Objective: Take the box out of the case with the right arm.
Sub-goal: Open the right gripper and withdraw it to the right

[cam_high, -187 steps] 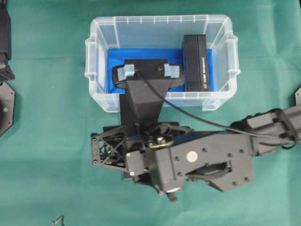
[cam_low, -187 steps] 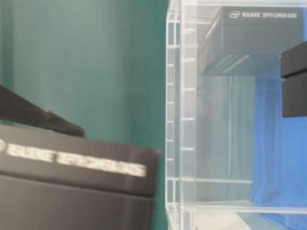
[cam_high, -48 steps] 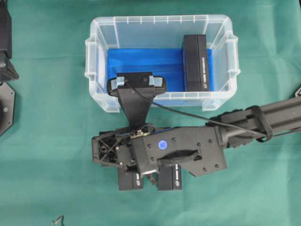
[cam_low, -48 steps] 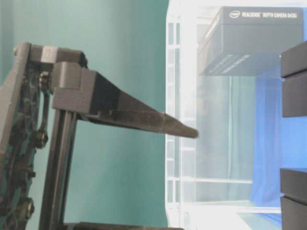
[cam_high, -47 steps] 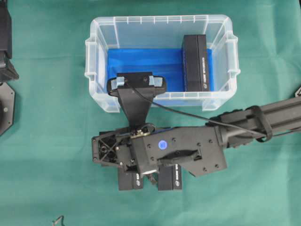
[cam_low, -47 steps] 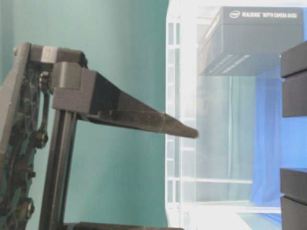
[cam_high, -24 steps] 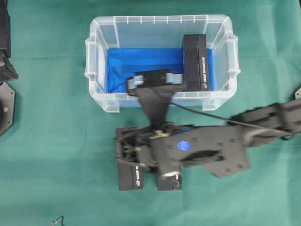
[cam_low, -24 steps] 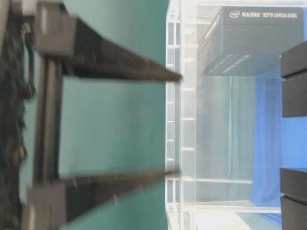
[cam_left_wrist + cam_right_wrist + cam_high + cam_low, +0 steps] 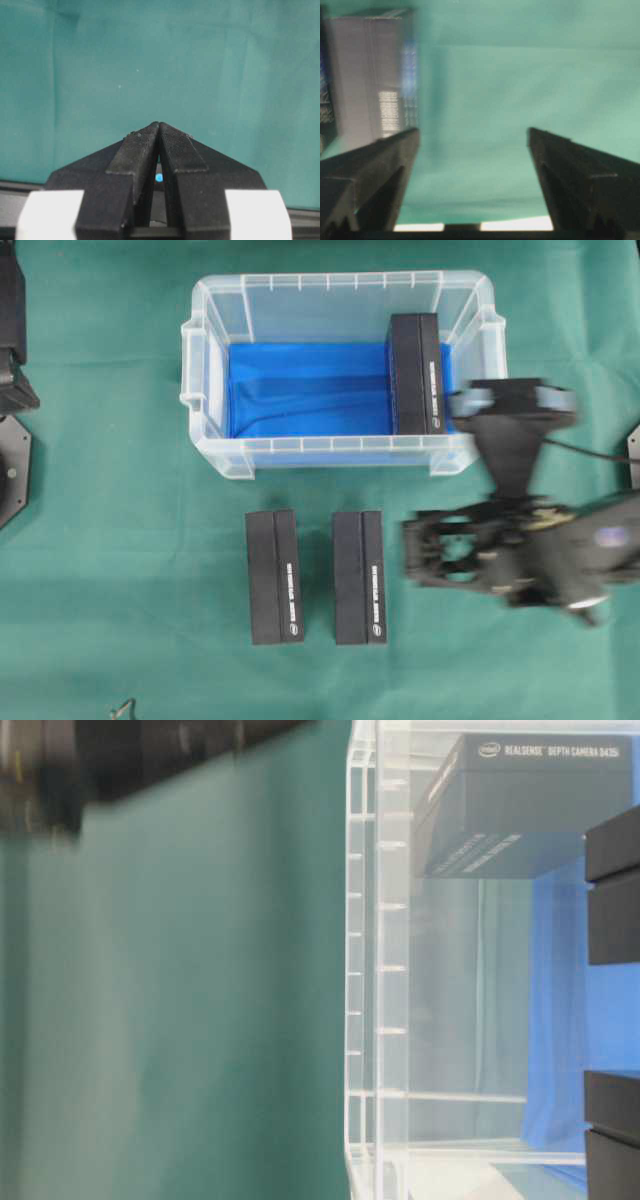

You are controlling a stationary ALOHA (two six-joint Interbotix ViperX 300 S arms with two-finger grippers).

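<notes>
**Right arm swings off to the right, two boxes left on the cloth**

Since the earlier frame we see the right arm [image 9: 520,560] has swung away from above the two boxes to the right of the case [image 9: 200,390], its image blurred. Largest is the green cloth [image 9: 120,540]. In the case, one black box [image 9: 415,386] stands by the right wall. Two boxes [image 9: 274,576] [image 9: 359,576] lie side by side on the cloth. The right gripper [image 9: 472,137] gapes wide, empty; the left gripper [image 9: 159,131] has jaws pressed together.
</notes>
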